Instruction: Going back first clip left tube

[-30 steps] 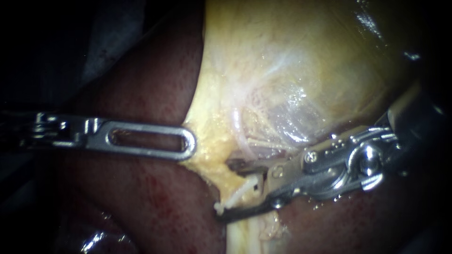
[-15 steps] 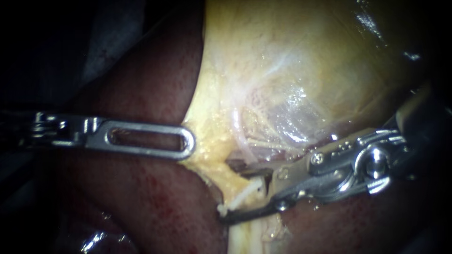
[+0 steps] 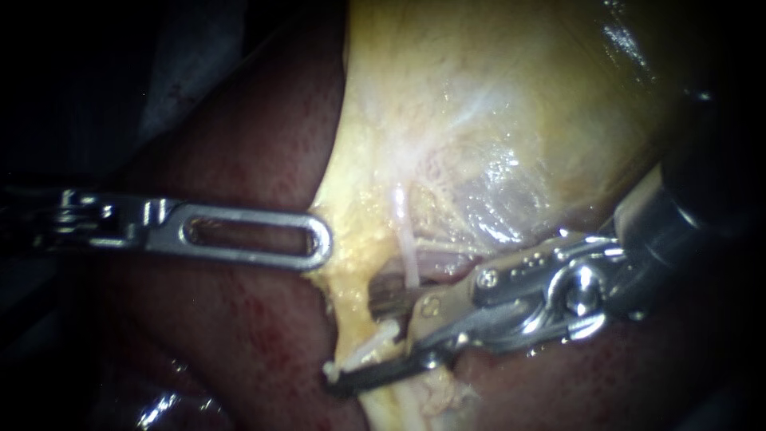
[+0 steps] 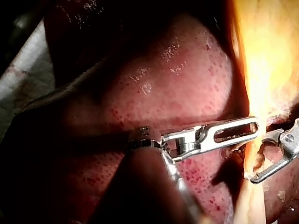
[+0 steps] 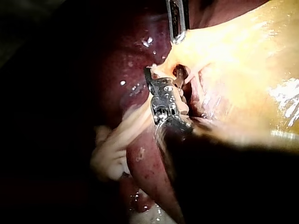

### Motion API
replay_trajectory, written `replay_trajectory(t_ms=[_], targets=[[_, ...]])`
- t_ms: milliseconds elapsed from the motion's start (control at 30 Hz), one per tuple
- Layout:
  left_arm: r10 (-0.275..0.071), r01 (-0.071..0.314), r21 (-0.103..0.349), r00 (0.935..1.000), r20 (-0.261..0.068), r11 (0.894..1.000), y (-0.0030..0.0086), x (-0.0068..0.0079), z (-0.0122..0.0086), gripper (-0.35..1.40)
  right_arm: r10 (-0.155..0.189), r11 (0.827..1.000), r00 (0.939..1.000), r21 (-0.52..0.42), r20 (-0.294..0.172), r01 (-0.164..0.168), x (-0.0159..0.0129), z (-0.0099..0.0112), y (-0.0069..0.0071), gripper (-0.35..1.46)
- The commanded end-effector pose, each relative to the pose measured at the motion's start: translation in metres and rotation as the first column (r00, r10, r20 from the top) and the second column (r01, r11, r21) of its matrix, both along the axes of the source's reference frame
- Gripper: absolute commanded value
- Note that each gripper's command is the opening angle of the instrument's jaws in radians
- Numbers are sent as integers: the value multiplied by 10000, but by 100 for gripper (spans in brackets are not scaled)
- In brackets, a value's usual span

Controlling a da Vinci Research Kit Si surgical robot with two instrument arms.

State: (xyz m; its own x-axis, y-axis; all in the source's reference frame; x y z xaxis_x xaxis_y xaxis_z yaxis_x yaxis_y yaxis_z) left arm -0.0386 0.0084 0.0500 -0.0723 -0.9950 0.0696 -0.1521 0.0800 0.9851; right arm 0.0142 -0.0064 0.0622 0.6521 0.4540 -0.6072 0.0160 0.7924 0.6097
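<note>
My left instrument comes in level from the left, its slotted jaws shut on the rim of the yellowish gallbladder. My right instrument reaches in from the right with its jaws apart, one above and one below a yellow strand at the gallbladder's lower edge. A white clip lies slanted across that strand between the jaws. A thin pale tube runs down behind the upper jaw. The left wrist view has my left instrument at the yellow edge and the right instrument's jaws open beside it.
Dark red liver lies under and around both instruments. In the right wrist view the right instrument sits against the yellow tissue, with pale strands hanging beside its shaft and the left instrument's tip ahead of it.
My right instrument has slid left and slightly down. The clip and the yellow strand have shifted left with it. The left instrument has held still.
</note>
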Motion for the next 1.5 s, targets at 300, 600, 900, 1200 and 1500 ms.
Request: replay_trajectory(t_ms=[300,600,900,1200,1500], targets=[[7,-7,0,10000,-1,10000,1,1,2,-35,-652,9973,9973,-369,-342,639,-5,-1,1,60],[14,-14,3,10000,5,10000,8,5,12,-35,-581,9981,9883,125,-1410,605,-13,-2,8,60],[10,-10,5,10000,3,10000,9,4,13,-35,-713,9969,9859,227,-1512,756,-27,-1,15,59],[12,-12,6,10000,5,10000,11,5,15,-35,-857,9954,9817,272,-1699,916,-25,1,13,58],[-2,2,7,10000,-2,10000,12,3,17,-35,-758,9959,9756,322,-2060,841,-11,5,13,58]])
